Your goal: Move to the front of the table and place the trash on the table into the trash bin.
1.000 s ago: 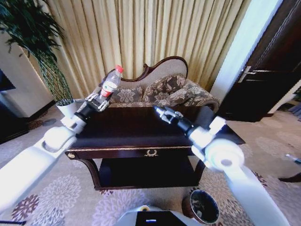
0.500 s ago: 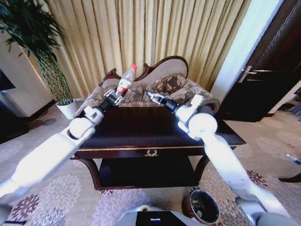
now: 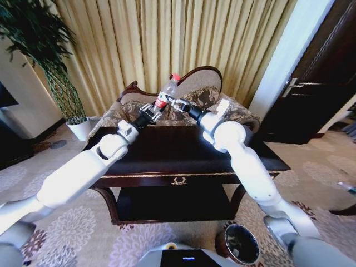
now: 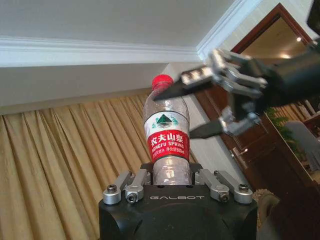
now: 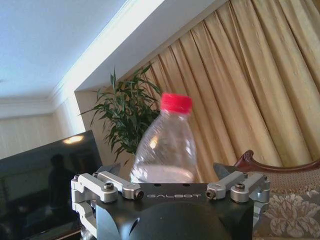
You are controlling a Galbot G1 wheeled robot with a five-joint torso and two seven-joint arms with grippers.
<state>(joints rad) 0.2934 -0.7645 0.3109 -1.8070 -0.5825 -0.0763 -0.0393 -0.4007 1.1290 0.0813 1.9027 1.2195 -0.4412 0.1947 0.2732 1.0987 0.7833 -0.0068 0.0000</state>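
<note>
Left gripper (image 3: 151, 111) clamping clear bottle (image 3: 165, 95) above table (image 3: 167, 150) — right gripper (image 3: 177, 104) spread around its neck, trash bin (image 3: 240, 243) on floor.

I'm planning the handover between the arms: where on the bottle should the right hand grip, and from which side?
Probably the upper body, between the red label and the cap. The bottle is tilted in the left hand, which clamps its base, so only the top half is free. The right hand, open beside it, could close level from the robot's right side.
</note>
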